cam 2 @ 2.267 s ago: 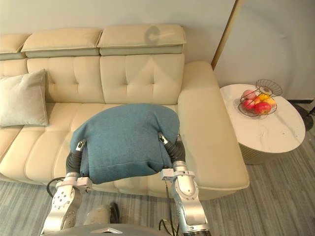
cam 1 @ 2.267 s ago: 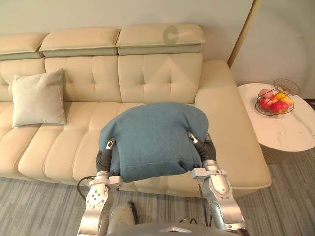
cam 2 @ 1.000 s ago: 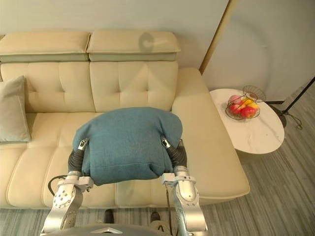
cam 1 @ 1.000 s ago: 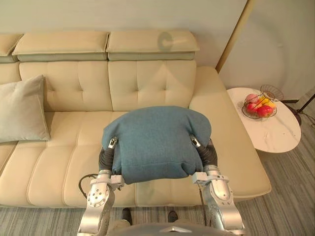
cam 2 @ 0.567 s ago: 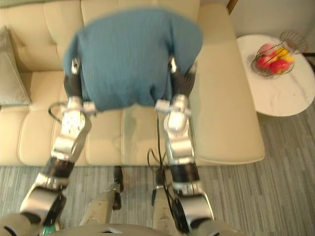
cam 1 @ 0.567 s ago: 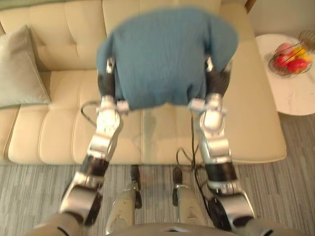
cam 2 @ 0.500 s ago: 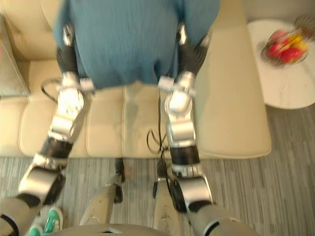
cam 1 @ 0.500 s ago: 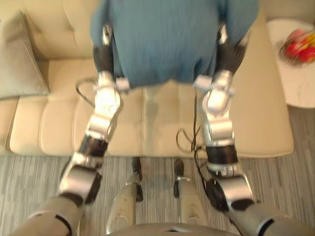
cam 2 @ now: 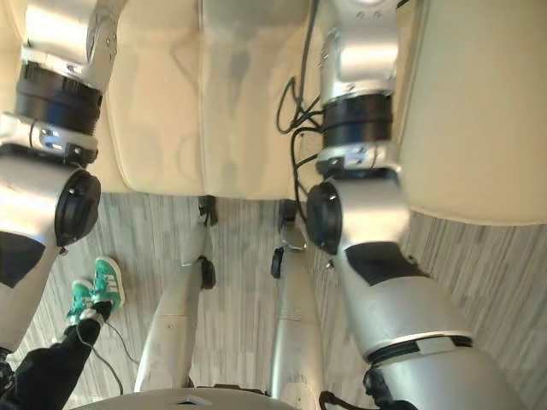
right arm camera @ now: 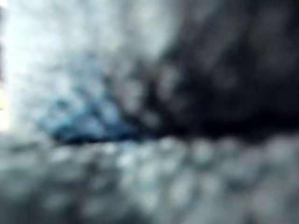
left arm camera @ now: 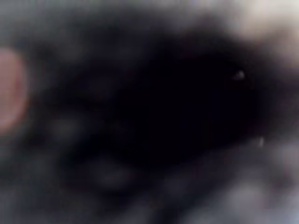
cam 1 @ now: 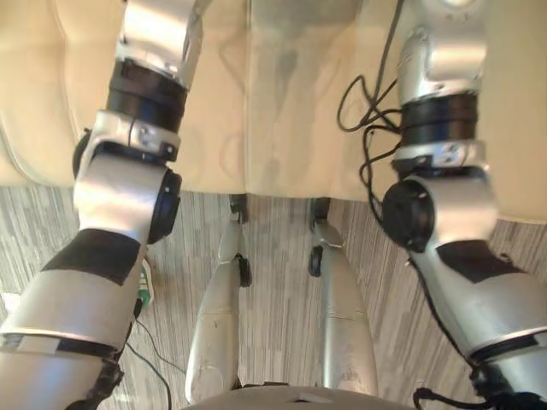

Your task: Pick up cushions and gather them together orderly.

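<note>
Both my arms reach forward over the front of the cream sofa (cam 1: 282, 102) and run out past the far edge of the eye views; the left arm (cam 1: 128, 188) is at the left, the right arm (cam 1: 440, 196) at the right. The right wrist view sits very close on blue knitted cloth (right arm camera: 84, 126), like that of the blue cushion. In the left wrist view a dark blurred surface (left arm camera: 154, 107) lies right against the lens.
The sofa's seat cushions and front edge cross the far part of the eye views, above grey striped carpet (cam 1: 282, 342). A person's green shoe (cam 2: 94, 286) and dark trouser leg (cam 2: 43, 376) stand on the carpet at my left.
The head camera has tipped steeply down, so the blue cushion, the hands, the grey cushion and the side table have passed out of the eye views.
</note>
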Robot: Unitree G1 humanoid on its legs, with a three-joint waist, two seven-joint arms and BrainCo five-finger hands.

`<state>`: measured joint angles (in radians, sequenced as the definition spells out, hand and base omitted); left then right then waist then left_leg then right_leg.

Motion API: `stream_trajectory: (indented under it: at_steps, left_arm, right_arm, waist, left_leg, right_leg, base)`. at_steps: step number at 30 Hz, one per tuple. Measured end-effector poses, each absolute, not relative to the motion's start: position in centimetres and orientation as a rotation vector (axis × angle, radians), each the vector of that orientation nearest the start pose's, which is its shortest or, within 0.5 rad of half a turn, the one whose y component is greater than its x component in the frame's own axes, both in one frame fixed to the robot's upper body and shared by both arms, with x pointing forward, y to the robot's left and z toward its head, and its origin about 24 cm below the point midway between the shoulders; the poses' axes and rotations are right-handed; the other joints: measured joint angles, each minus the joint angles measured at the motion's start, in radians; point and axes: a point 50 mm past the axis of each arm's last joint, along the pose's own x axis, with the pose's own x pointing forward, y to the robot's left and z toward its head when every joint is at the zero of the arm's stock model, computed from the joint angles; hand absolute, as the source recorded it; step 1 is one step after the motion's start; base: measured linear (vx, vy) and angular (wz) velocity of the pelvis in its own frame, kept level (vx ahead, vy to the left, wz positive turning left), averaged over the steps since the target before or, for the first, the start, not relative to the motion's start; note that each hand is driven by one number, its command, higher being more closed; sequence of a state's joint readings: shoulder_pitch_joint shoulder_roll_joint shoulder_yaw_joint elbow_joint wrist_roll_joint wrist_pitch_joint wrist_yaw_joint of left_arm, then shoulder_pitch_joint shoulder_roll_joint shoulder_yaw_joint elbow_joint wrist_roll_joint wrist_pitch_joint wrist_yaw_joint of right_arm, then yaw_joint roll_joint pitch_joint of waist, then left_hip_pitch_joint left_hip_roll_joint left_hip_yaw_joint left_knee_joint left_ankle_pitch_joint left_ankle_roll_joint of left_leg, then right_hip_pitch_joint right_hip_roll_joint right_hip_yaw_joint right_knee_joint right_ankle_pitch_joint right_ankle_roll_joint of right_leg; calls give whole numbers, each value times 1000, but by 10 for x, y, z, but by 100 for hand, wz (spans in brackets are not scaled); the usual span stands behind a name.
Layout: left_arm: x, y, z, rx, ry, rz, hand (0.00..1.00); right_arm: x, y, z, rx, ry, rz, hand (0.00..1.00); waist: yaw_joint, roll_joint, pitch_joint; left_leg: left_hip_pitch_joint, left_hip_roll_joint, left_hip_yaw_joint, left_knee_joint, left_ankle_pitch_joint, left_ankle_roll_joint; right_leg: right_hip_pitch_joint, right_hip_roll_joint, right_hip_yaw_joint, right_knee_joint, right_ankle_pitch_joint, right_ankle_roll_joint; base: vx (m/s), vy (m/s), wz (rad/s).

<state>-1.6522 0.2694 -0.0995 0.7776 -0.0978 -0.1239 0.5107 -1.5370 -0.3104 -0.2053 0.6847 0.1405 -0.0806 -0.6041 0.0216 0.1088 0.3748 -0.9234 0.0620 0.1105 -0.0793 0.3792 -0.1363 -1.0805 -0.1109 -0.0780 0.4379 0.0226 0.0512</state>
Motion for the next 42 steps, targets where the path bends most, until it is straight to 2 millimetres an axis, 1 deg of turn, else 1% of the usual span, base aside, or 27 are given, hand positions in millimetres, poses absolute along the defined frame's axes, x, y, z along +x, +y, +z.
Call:
stream_trajectory:
  at_steps: [1, 3, 5, 6, 7, 9, 12, 13, 14, 16, 17, 19, 20, 21, 22, 24, 26, 28, 29, 30, 32, 34, 35, 37, 39, 40, 42]
  left_arm:
    - [351, 90, 447, 27, -987, 213, 0]
    - [358, 88, 439, 62, -944, 190, 0]
    - [372, 91, 421, 76, -859, 175, 0]
    - [379, 93, 407, 74, -809, 165, 0]
    - [389, 100, 387, 66, -740, 174, 0]
    - [397, 108, 364, 63, -689, 188, 0]
    - [398, 112, 356, 25, -678, 177, 0]
    - [399, 117, 352, 2, -669, 180, 0]
    - [399, 122, 348, -26, -666, 183, 0]
    - [400, 131, 338, -77, -651, 192, 0]
    - [401, 138, 328, -114, -627, 205, 0]
    - [402, 143, 321, -138, -612, 212, 0]
    - [402, 147, 316, -168, -600, 218, 0]
    - [402, 148, 313, -176, -593, 218, 0]
    - [403, 149, 310, -186, -584, 207, 0]
    - [402, 154, 302, -217, -575, 206, 0]
    - [401, 161, 292, -250, -558, 223, 0]
    - [396, 173, 275, -262, -548, 245, 0]
    - [393, 177, 273, -274, -556, 253, 0]
    - [385, 188, 272, -291, -589, 273, 0]
    - [375, 202, 274, -278, -638, 292, 0]
    - [356, 227, 271, -251, -701, 345, 0]
    - [351, 232, 269, -241, -712, 358, 0]
    - [330, 253, 256, -209, -743, 411, 0]
    - [314, 264, 245, -188, -764, 437, 0]
    - [308, 267, 241, -182, -770, 446, 0]
    - [291, 271, 217, -166, -741, 456, 0]
  right_arm:
    - [360, -177, 424, 338, -845, -450, 0]
    - [367, -179, 420, 296, -809, -407, 0]
    - [377, -176, 411, 241, -740, -371, 0]
    - [382, -173, 404, 200, -708, -358, 0]
    - [382, -170, 404, 162, -730, -351, 0]
    - [381, -169, 405, 132, -742, -343, 0]
    - [384, -171, 393, 90, -736, -327, 0]
    - [384, -169, 389, 75, -741, -317, 0]
    - [384, -167, 388, 65, -748, -308, 0]
    - [384, -165, 381, 56, -745, -297, 0]
    - [384, -163, 373, 60, -739, -287, 0]
    - [385, -164, 366, 63, -730, -284, 0]
    - [386, -165, 358, 71, -718, -286, 0]
    - [385, -168, 352, 85, -715, -291, 0]
    - [384, -173, 348, 103, -710, -304, 0]
    - [381, -179, 340, 158, -708, -329, 0]
    - [379, -180, 334, 190, -704, -333, 0]
    - [370, -186, 328, 202, -736, -346, 0]
    - [366, -189, 327, 213, -751, -354, 0]
    - [357, -196, 325, 224, -782, -369, 0]
    - [348, -204, 319, 225, -809, -387, 0]
    - [324, -216, 313, 202, -888, -418, 0]
    - [319, -219, 312, 195, -908, -424, 0]
    - [294, -235, 300, 102, -961, -471, 0]
    - [277, -246, 286, 28, -974, -511, 0]
    - [272, -248, 281, 11, -971, -516, 0]
    - [260, -251, 256, -59, -916, -516, 0]
  waist:
    - [7, -1, 3]
    - [8, 0, 22]
    - [6, 0, 31]
    - [6, 0, 32]
    - [4, -1, 33]
    - [-7, -2, 34]
    - [-9, -2, 34]
    - [-10, -2, 34]
    - [-16, -2, 34]
    - [-21, -2, 34]
    - [-23, -3, 34]
    - [-25, -3, 34]
    - [-30, -3, 34]
    - [-34, -3, 34]
    - [-35, -3, 34]
    - [-33, -3, 34]
    - [-33, -14, 41]
    - [-34, -16, 42]
    - [-35, -16, 42]
    - [-35, -21, 45]
    - [-37, -39, 55]
    - [-45, -44, 58]
    - [-46, -48, 60]
    - [-44, -50, 61]
    - [-41, -54, 60]
    - [-41, -56, 59]
    - [-35, -65, 58]
  left_leg:
    - [-28, 2, 1, 0, -16, 9]
    - [-53, -1, -1, 0, -4, 19]
    - [-87, -3, -4, 0, -2, 13]
    - [-103, -2, -5, 0, -15, -2]
    - [-119, 1, -2, 0, -16, -3]
    - [-127, 2, 1, 0, -16, -3]
    - [-117, 1, 4, 0, -17, -3]
    - [-114, 3, 10, 0, -27, -2]
    - [-111, 8, 40, 0, -57, 6]
    - [-99, 20, 99, 0, -84, -7]
    - [-84, 22, 116, 0, -80, -4]
    - [-72, 22, 117, 0, -57, 8]
    - [-61, 22, 118, 0, -43, 18]
    - [-54, 21, 119, 0, -41, 20]
    - [-47, 19, 119, 1, -29, 35]
    - [-30, 19, 122, 1, -24, 40]
    - [-4, 20, 126, 1, -23, 42]
    - [32, 24, 128, 2, -23, 42]
    - [42, 25, 128, 3, -24, 43]
    - [50, 32, 127, 42, -52, 81]
    - [71, 37, 134, 90, -78, 86]
    - [106, 44, 133, 157, -122, 94]
    - [117, 46, 133, 174, -133, 93]
    - [168, 53, 125, 225, -180, 94]
    - [205, 55, 113, 245, -196, 96]
    - [216, 56, 111, 251, -200, 96]
    - [267, 60, 109, 271, -214, 98]
  right_leg:
    - [-32, 1, -2, 7, 0, 0]
    - [-57, -3, -3, 14, -1, 1]
    - [-96, -6, -3, 29, -6, 0]
    - [-114, -7, -5, 36, -7, -1]
    - [-132, -6, -8, 40, -7, -1]
    - [-140, -7, -9, 44, -7, -2]
    - [-139, -8, -6, 57, -16, -6]
    - [-139, -8, -5, 60, -20, -7]
    - [-139, -12, -3, 63, -22, -9]
    - [-134, -16, 1, 62, -23, -11]
    - [-124, -16, 8, 67, -31, -10]
    - [-116, -14, 10, 74, -40, -11]
    - [-107, -14, 10, 80, -48, -9]
    - [-99, -17, 9, 84, -55, -7]
    - [-91, -18, 9, 88, -62, -6]
    - [-78, -19, 9, 101, -69, -9]
    - [-57, -18, 9, 106, -74, -11]
    - [-21, -13, 9, 108, -75, -12]
    - [-10, -11, 9, 108, -75, -12]
    - [14, -5, 10, 109, -76, -12]
    - [49, -4, 16, 113, -80, -12]
    - [114, -5, 17, 115, -98, -12]
    - [132, -6, 18, 116, -100, -11]
    - [209, -5, 12, 113, -118, -10]
    - [260, -5, 9, 107, -135, -11]
    - [277, -5, 7, 102, -136, -10]
    - [344, -2, 3, 86, -135, -7]
  base:
    - [39, 3, 4]
    - [55, 10, 6]
    - [67, 11, 9]
    - [67, 0, 4]
    - [75, -5, 4]
    - [58, -10, 1]
    - [42, -30, 1]
    - [34, -57, 4]
    - [20, -56, 9]
    - [18, -84, 5]
    - [22, -110, -8]
    - [14, -67, -11]
    - [17, -77, 0]
    - [28, -119, 7]
    - [30, -129, 12]
    - [20, -120, 8]
    - [3, -121, 0]
    - [-6, -136, -3]
    - [-13, -136, -9]
    - [-17, -109, -9]
    - [-40, -137, -9]
    - [-64, -133, -2]
    - [-62, -102, -6]
    - [-56, -84, -2]
    - [-25, -46, 4]
    - [9, -31, -1]
    - [15, -12, -2]
